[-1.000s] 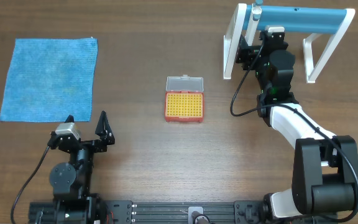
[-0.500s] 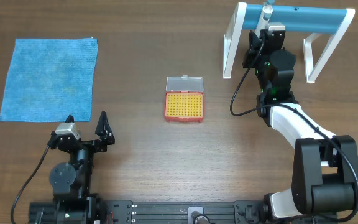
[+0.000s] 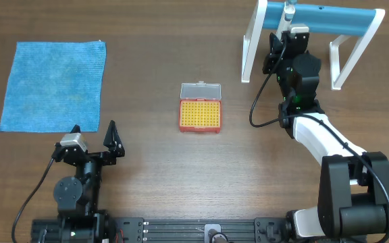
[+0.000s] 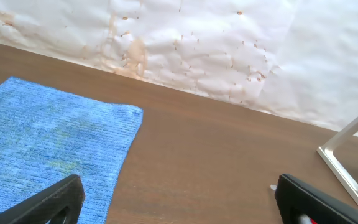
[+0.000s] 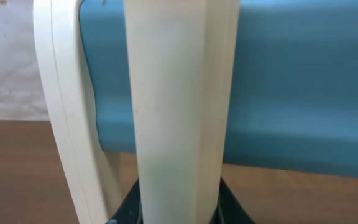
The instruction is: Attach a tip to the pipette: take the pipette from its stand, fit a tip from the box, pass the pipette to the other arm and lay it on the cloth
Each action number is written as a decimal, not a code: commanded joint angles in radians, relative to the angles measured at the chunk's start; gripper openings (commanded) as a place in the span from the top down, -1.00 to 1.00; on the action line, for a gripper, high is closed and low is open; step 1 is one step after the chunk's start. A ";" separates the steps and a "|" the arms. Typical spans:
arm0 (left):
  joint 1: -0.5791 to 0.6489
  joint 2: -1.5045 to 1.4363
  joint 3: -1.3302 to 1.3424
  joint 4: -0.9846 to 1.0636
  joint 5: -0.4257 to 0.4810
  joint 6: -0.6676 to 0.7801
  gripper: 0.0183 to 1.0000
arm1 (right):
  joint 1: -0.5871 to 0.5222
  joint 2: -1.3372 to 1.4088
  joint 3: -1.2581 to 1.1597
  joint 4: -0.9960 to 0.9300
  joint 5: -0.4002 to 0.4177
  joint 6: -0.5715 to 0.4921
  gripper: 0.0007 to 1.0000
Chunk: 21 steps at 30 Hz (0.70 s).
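pipette (image 5: 179,124) hangs upright on the stand (image 5: 291,81), its pale body clamped between the right gripper (image 5: 180,211) jaws. left gripper (image 3: 93,125) jaws gape wide, near the cloth (image 3: 54,86).

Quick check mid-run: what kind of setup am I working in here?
Probably a lab-style benchtop rig: a wooden table carries a pipette stand with a pipette on it, a tip box of yellow tips and a blue cloth, before a paper-covered wall.
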 commanded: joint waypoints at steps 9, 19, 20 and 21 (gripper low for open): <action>0.004 -0.007 -0.002 -0.005 0.007 -0.008 -0.98 | 0.348 -0.310 -0.383 0.486 -0.222 -0.003 0.84; 0.004 -0.007 -0.002 -0.005 0.007 -0.008 -0.98 | 0.486 0.020 -0.384 0.776 -0.223 -0.003 0.84; 0.004 -0.007 -0.002 -0.005 0.007 -0.008 -0.98 | 0.486 0.023 -0.384 0.776 -0.223 -0.003 0.84; 0.004 -0.007 -0.002 -0.005 0.007 -0.008 -0.98 | 0.486 0.027 -0.384 0.775 -0.223 -0.003 0.84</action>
